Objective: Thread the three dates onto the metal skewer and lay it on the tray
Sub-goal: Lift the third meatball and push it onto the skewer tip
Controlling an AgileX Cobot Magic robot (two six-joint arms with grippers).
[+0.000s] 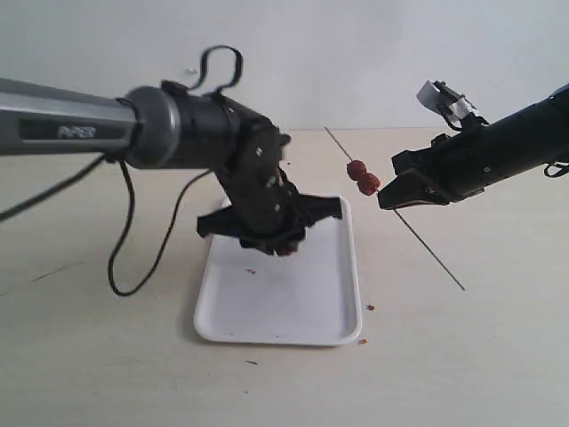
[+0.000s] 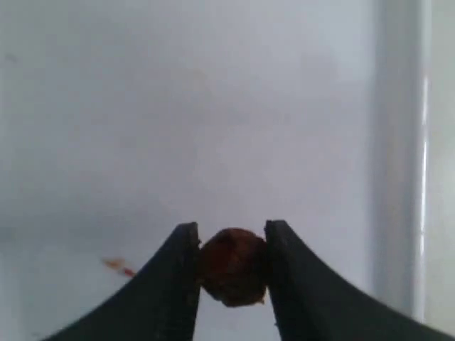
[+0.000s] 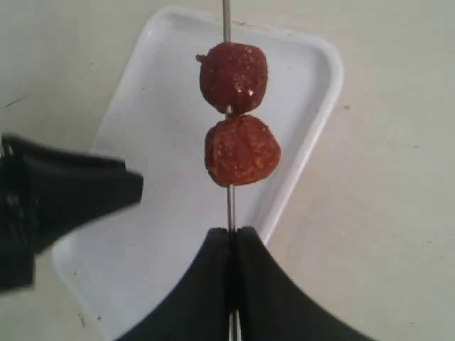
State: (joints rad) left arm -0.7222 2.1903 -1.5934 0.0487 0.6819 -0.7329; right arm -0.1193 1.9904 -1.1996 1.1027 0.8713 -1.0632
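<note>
Exterior: my left gripper (image 1: 277, 242) is down over far edge of tray (image 1: 293, 311), fingertips just showing below own wrist. My right gripper (image 1: 391, 197) has skewer (image 1: 427, 251) slanted in air off tray's far right corner, two dates (image 1: 362, 176) threaded just beyond jaws.

Left wrist: jaws clamped on third date (image 2: 233, 264) above tray floor; lifted or resting, can't tell. Looks soft, sticky, light. Squeeze gently across middle, leave ends free for piercing.

Right wrist: jaws pressed together on skewer (image 3: 227, 21). Rod thin, stiff, likely slippery, may swivel. Far tip cut off by frame.
</note>
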